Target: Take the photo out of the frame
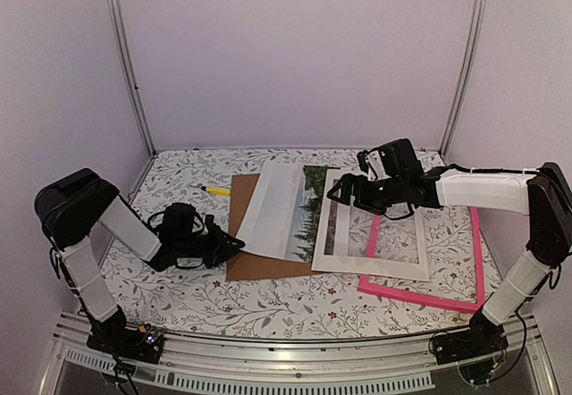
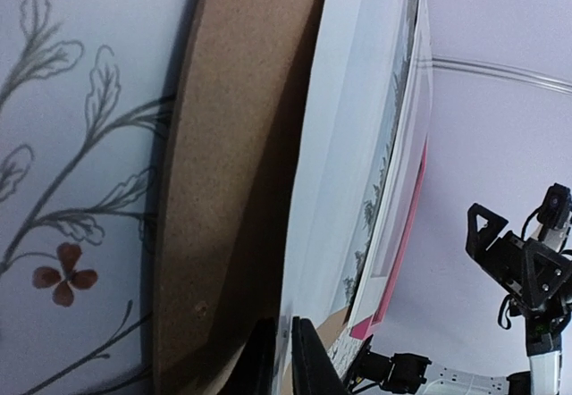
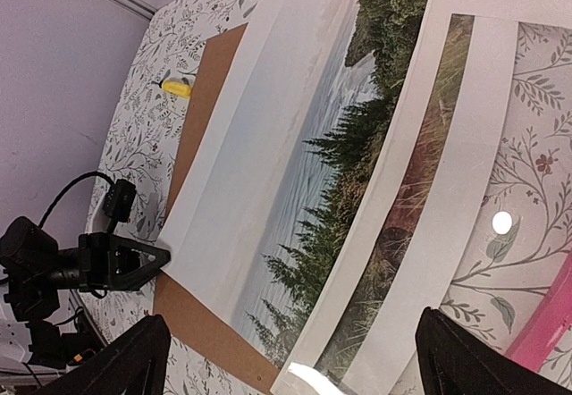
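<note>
Left gripper [image 2: 286,361] seemingly pinching photo [image 1: 281,205] edge, right gripper [image 3: 293,357] splayed wide over white mat [image 3: 466,145]

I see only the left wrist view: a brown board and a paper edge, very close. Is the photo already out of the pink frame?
Observer: Yes. In the top view the photo lies on the brown board, left of the frame.
Operator: Does anything lie on the photo?
Observer: A white mat overlaps its right side.
Operator: And the right gripper?
Observer: The right gripper is open, over that mat.
</note>
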